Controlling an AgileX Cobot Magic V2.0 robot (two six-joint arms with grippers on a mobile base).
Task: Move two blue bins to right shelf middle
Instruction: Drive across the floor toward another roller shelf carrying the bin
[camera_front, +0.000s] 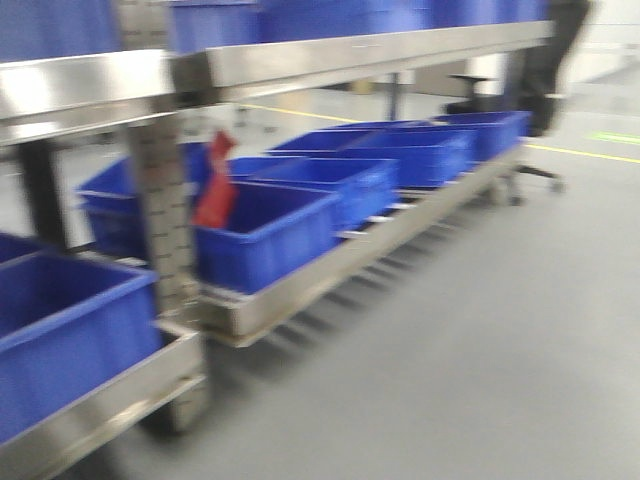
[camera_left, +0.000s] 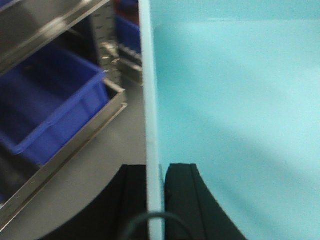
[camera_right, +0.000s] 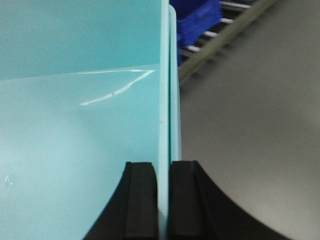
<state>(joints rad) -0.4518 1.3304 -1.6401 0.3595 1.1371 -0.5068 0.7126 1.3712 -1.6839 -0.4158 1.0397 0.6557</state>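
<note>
Both left tool (camera_left: 155, 172) and right tool (camera_right: 163, 170) pinch walls of, seemingly, one pale bin (camera_left: 240, 125).

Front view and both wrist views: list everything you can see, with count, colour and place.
Blue plastic bins: at least six, blurred; blue; on the rack's lower and upper shelves.
Steel shelving rack: silver; from left to centre.
Red tag: one; red; at the rack post.
Black office chair: one; black; far right, behind the rack.
Yellow floor line: one; yellow; on the floor at right.
Pale teal plastic panel: teal; fills about half of each wrist view.
Left gripper: black; shut on the panel's edge.
Right gripper: black; shut on the panel's edge.
</note>
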